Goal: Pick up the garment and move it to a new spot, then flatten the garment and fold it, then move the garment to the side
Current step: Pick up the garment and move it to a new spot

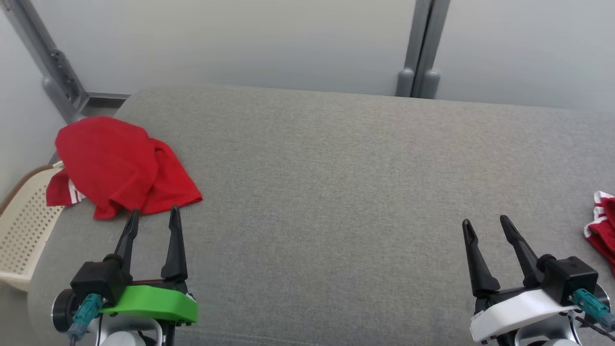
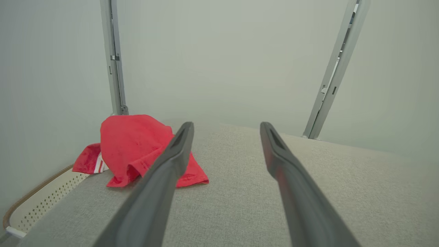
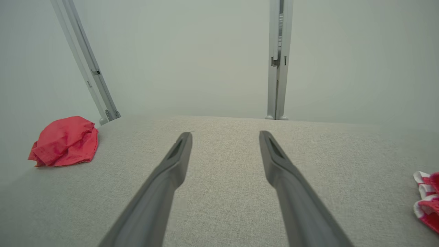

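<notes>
Both the left gripper (image 1: 154, 211) and the right gripper (image 1: 485, 220) are seen with long dark fingers spread apart and nothing held, well above a grey fabric-covered surface (image 1: 336, 192). Just beyond the left fingertips a crumpled red cloth garment (image 1: 110, 163) is found, heaped at the surface's far-left corner beside a cream perforated plastic basket (image 1: 24, 230). Near the right gripper, a red-and-white striped cloth (image 1: 603, 226) is seen at the right edge.
</notes>
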